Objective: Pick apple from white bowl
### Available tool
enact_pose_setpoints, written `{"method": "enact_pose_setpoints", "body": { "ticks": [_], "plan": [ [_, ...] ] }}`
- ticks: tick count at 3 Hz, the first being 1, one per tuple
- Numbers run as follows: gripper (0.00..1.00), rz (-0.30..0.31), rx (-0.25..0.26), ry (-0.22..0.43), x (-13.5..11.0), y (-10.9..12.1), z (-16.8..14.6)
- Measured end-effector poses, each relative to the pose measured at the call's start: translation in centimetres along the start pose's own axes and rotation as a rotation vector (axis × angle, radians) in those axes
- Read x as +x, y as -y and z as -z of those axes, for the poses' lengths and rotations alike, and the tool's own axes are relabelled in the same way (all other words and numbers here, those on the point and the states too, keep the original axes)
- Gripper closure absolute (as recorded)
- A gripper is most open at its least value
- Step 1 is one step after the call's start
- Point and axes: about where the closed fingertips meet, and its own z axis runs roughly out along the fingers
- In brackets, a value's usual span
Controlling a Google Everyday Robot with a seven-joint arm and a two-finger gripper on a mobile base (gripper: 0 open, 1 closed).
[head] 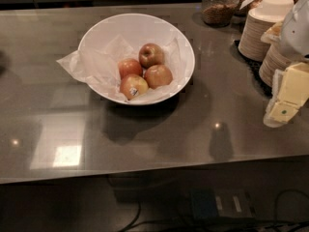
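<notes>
A large white bowl (96, 33) lined with crinkled white paper stands on the grey counter, left of centre. Several red-yellow apples lie in it: one at the back (151, 55), one at the left (130, 67), one at the right (158, 76), and one at the front (133, 86) with a sticker. My gripper (288, 94) is at the right edge of the view, with yellowish pads, above the counter and well to the right of the bowl. It holds nothing that I can see.
Stacks of beige disposable bowls (260, 30) stand at the back right on a dark mat. A glass jar (219, 6) of grains stands behind them. The counter's front edge (145, 170) runs across the lower part of the view, with cables below.
</notes>
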Motion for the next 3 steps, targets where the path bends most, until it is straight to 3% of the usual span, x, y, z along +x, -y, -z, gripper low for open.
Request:
{"method": "enact_pose_setpoints", "body": {
  "ticks": [2, 3],
  "plan": [
    [0.00, 0.023, 0.049, 0.033, -1.9, 0.6, 0.4],
    [0.00, 0.048, 0.085, 0.097, -4.2, 1.3, 0.8]
  ]
}}
